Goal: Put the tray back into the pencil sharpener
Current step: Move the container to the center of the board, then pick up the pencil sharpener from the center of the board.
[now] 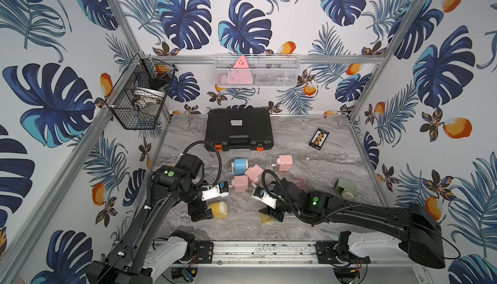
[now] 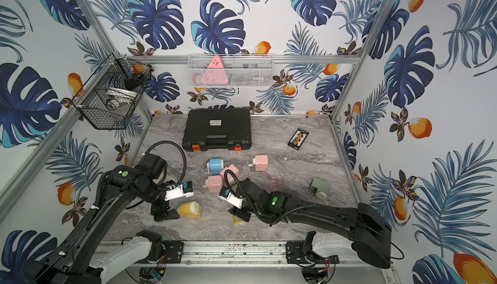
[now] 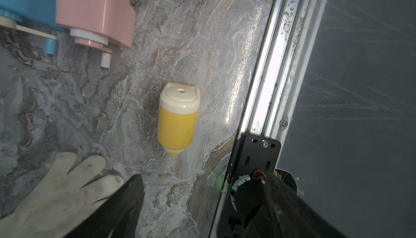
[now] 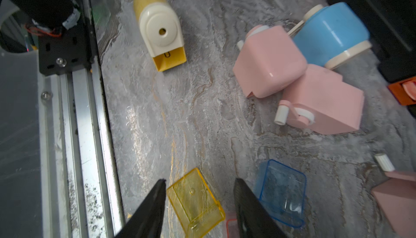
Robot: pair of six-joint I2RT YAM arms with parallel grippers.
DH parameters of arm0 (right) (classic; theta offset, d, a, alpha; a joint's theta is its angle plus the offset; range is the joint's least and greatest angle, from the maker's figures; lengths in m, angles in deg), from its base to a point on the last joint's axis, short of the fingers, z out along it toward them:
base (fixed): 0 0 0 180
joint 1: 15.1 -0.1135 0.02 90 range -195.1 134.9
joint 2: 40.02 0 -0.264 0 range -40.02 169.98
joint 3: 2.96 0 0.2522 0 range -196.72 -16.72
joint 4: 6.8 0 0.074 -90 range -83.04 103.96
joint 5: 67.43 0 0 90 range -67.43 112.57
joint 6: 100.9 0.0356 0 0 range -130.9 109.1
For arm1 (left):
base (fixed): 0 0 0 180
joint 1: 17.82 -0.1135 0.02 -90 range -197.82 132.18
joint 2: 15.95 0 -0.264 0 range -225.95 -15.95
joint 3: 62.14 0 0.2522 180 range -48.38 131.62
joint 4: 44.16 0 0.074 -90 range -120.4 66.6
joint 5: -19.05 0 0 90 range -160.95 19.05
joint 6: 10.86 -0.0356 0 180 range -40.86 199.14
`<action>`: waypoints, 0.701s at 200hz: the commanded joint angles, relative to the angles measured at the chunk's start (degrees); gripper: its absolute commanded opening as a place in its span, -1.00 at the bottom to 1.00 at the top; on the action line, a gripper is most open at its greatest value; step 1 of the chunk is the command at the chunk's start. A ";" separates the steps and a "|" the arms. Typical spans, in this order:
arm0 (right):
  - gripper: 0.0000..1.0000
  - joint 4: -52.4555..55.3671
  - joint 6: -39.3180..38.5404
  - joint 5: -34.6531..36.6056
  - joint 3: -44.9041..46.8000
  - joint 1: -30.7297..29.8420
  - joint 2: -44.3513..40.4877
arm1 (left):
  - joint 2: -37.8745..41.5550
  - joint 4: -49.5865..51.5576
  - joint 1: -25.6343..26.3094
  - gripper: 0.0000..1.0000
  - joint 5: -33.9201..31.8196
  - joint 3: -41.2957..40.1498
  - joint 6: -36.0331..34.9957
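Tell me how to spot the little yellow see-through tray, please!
Look at the grey marble table and go to its front edge, beside the metal rail. There the right gripper hangs with open jaws on either side of the yellow tray. It is the only see-through yellow box; the blue tray beside it is see-through too, but the wrong colour.

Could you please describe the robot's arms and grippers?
The left arm and right arm are black with white wrist and base sections, a green dot and a corrugated black cable each. The left gripper and right gripper have tapered black fingers.
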 commanded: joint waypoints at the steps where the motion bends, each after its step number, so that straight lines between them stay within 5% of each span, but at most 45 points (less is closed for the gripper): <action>1: 0.04 -4.39 6.04 6.67 1.33 -0.02 -3.49 | 0.03 -2.48 0.16 0.69 1.78 -2.67 -2.69; 140: 0.12 0.46 11.27 9.49 2.36 -0.02 -10.85 | -7.04 -24.11 0.85 0.58 0.34 -15.95 -9.06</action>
